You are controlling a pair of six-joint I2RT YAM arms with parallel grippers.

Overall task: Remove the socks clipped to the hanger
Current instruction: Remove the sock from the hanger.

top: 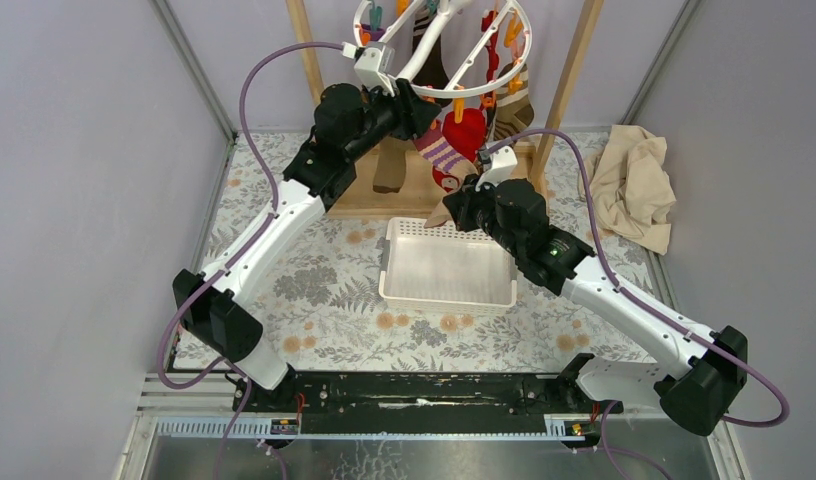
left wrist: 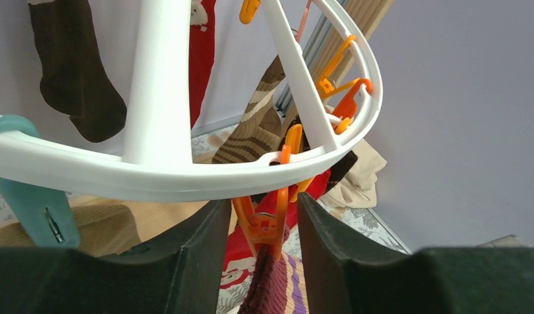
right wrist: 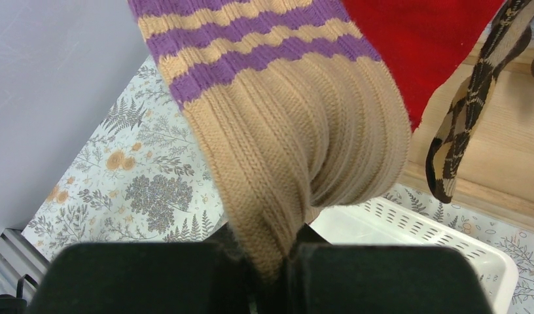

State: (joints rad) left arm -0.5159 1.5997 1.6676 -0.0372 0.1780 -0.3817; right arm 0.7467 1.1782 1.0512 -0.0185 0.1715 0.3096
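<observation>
- The hanger (left wrist: 186,176) hangs at 12 o'clock above the table in the overhead view, and socks are clipped at several points around its white ring.
- The left gripper (left wrist: 263,210) is raised to the ring's 6 o'clock edge. Its fingers are parted on either side of an orange clip (left wrist: 263,230), which pinches the cuff of the purple-striped sock (right wrist: 284,131). I cannot tell whether the pads are pressing the clip.
- The right gripper (right wrist: 277,254) is clenched on the tan middle of that same sock, below the ring and just beyond the 12 o'clock rim of the white basket (top: 449,268).
- Done, as far as I can judge: nothing. No sock lies in the basket, and the beige cloth (top: 634,185) at 2 o'clock looks like a rag rather than a sock.
- In hand: this one sock, held at the middle while its clip is bracketed at the top.
- Left: nearly everything. Still clipped are a dark brown sock (left wrist: 74,72), a red one (left wrist: 202,52), a brown-striped one (left wrist: 258,137) and an argyle one (right wrist: 474,85). More may hang on the far side of the ring, which is cut off at the top of the overhead view.
- The task looks to be near its start.
</observation>
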